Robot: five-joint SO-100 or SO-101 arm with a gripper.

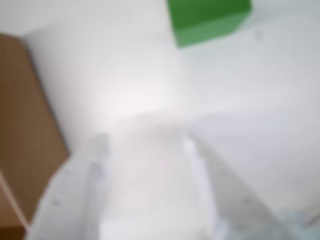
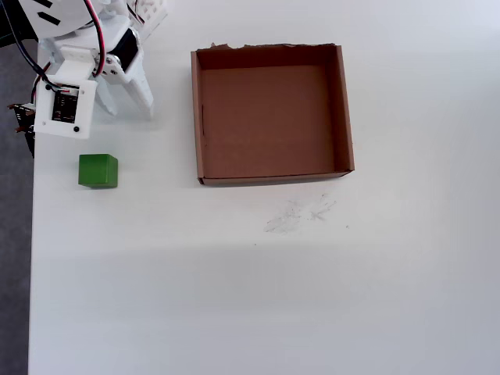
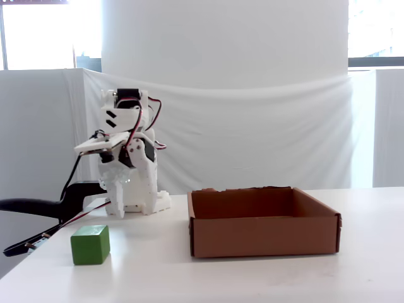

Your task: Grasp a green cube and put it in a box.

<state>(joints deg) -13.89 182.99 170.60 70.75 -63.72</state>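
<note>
White two-finger gripper [image 2: 129, 105] is hanging open, empty; advancing onto the small bright-green cube [image 2: 98, 170] by the table's left edge in the overhead view, I'd centre it between the jaws before closing.

From the overhead view I saw the white tabletop [image 2: 258, 297] bare on every side of the green cube [image 2: 98, 170], so nothing blocked a reach down to it. My gripper [image 2: 127, 109] hung just above it in that picture, fingers parted, with clear table between. The box [image 2: 197, 125] stood well apart to the cube's right, its low near wall [image 3: 262, 235] the only barrier on that side. Its floor lay open and unoccupied.
</note>
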